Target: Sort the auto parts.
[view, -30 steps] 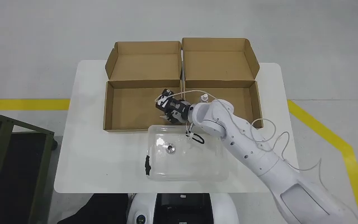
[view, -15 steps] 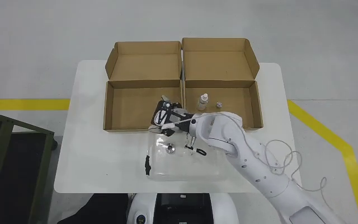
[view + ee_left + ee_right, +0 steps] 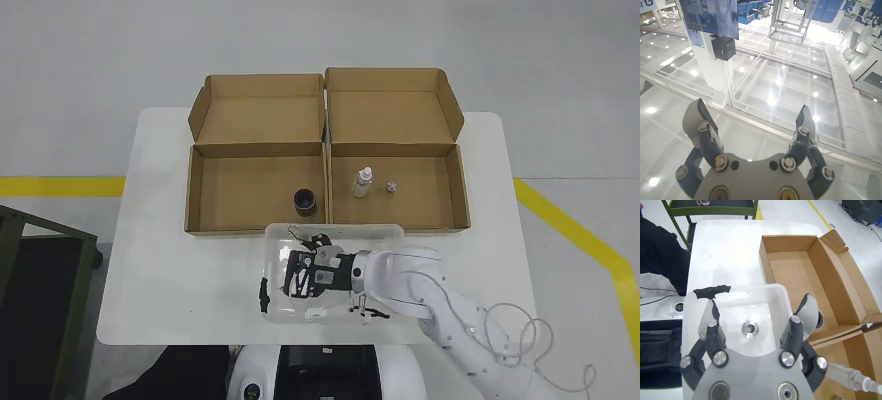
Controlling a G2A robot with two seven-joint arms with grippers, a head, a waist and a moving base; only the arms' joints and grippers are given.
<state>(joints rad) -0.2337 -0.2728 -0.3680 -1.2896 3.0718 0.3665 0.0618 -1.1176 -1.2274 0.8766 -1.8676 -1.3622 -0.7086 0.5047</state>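
My right gripper (image 3: 298, 276) (image 3: 759, 300) hangs open over the clear plastic bin (image 3: 385, 232) (image 3: 784, 292) at the table's front. Below its fingers a shiny metal ring (image 3: 750, 329) lies on the bin floor, untouched. A dark cylindrical part (image 3: 304, 201) stands in the left cardboard box (image 3: 220, 190) (image 3: 800, 275), near its front right corner. In the right cardboard box (image 3: 440, 195) lie a small white bottle (image 3: 361, 182) (image 3: 848, 376) and a small grey part (image 3: 392, 187). My left gripper (image 3: 752, 105) is open, holds nothing and points up at a ceiling.
Both boxes stand side by side at the back of the white table (image 3: 170, 280), lids folded back. A strip of black tape (image 3: 263, 295) (image 3: 711, 291) marks the bin's left edge. A green cart (image 3: 40, 290) stands left of the table.
My right gripper let go of the dark cylindrical part in the left box, then drew back toward the front and now hangs open over the bin.
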